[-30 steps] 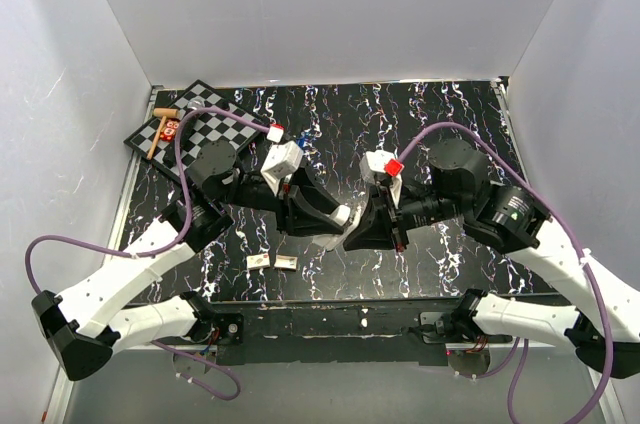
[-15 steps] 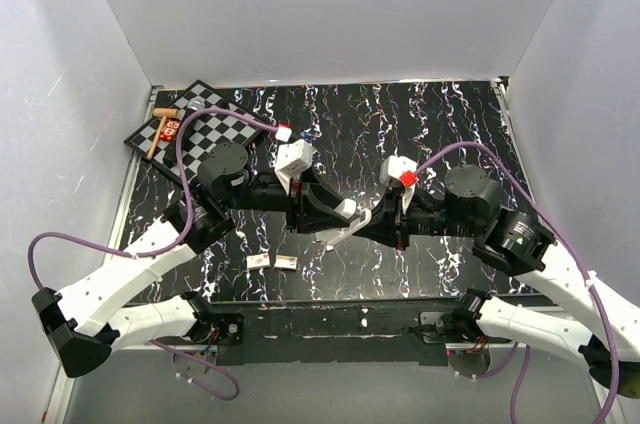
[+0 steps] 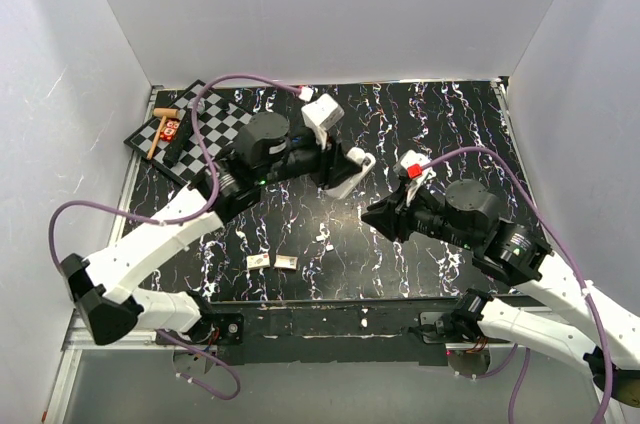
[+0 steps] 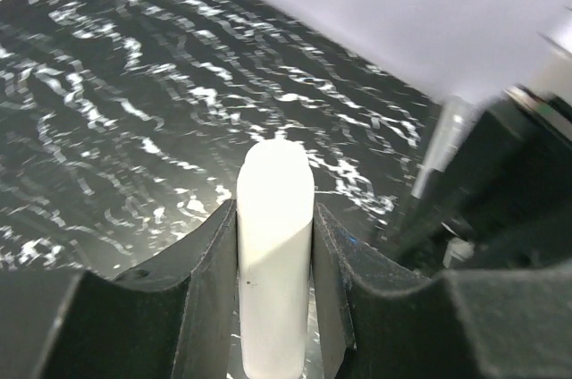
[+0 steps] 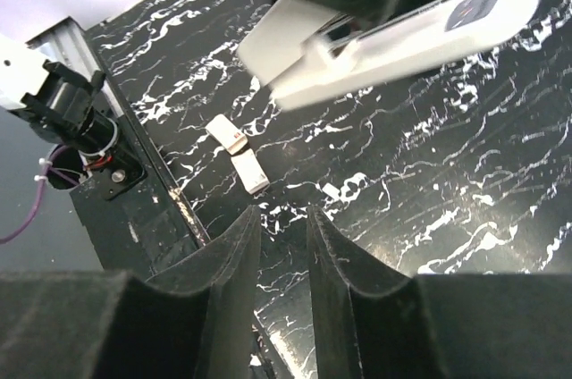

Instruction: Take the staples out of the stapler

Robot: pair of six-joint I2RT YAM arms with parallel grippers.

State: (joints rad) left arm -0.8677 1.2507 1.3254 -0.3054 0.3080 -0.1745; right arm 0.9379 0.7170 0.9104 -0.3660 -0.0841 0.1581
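My left gripper (image 3: 338,166) is shut on the white stapler (image 3: 350,169) and holds it in the air over the back middle of the table. In the left wrist view the stapler (image 4: 274,236) sits upright between the two fingers. From the right wrist view the stapler (image 5: 402,30) hangs above, with a metal part showing between its white halves. My right gripper (image 3: 372,214) stands open and empty, low and to the right of the stapler (image 5: 281,218). A small pale sliver (image 5: 332,189) lies on the table; I cannot tell whether it is staples.
Two small tan-and-white boxes (image 3: 259,261) (image 3: 286,262) lie near the front edge, also in the right wrist view (image 5: 225,133) (image 5: 249,172). A chessboard (image 3: 200,124) with a wooden mallet (image 3: 158,134) sits at the back left. White walls surround the black marbled table (image 3: 450,124).
The grippers, together at the stapler in the table's middle, have parted. My left arm carried the stapler toward the back; my right gripper opened and drew back right.
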